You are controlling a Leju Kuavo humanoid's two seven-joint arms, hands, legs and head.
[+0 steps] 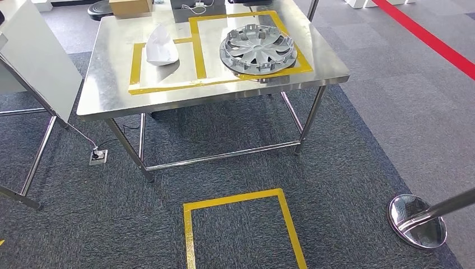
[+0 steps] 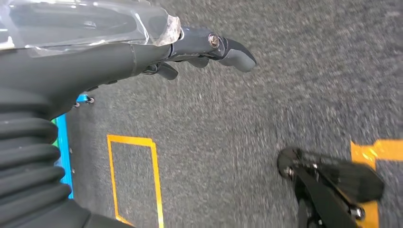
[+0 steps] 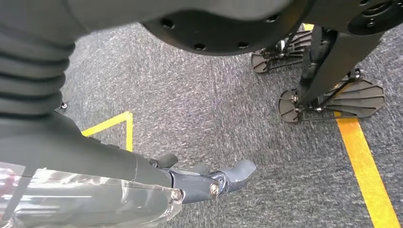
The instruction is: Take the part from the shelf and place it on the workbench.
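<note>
Steel worktop (image 1: pixel 112 95) stood ahead in the head view, marked with yellow tape (image 1: pixel 196 53) into boxes. Within the larger taped box on the worktop lay a silver wheel cover (image 1: pixel 258 49), flat on the surface. In the smaller taped box beside the wheel cover, toward the worktop's left end, rested a white curved part (image 1: pixel 161 46), apart from the wheel cover. At the worktop's far edge sat a cardboard box (image 1: pixel 130 6). On the grey carpet (image 1: pixel 347 157) in front of the worktop, a yellow taped square (image 1: pixel 241 197) was outlined. Beside the worktop's left end leaned a white panel (image 1: pixel 39 56) on a metal frame, and a round chrome post base (image 1: pixel 417 220) stood well off from the worktop's right corner.

The left hand (image 2: pixel 199 52) hung over the carpet, its fingers (image 2: pixel 235 53) loosely extended, holding nothing. The right hand (image 3: pixel 204 180) likewise hung over the carpet, fingers (image 3: pixel 240 170) stretched out, nothing in them.
</note>
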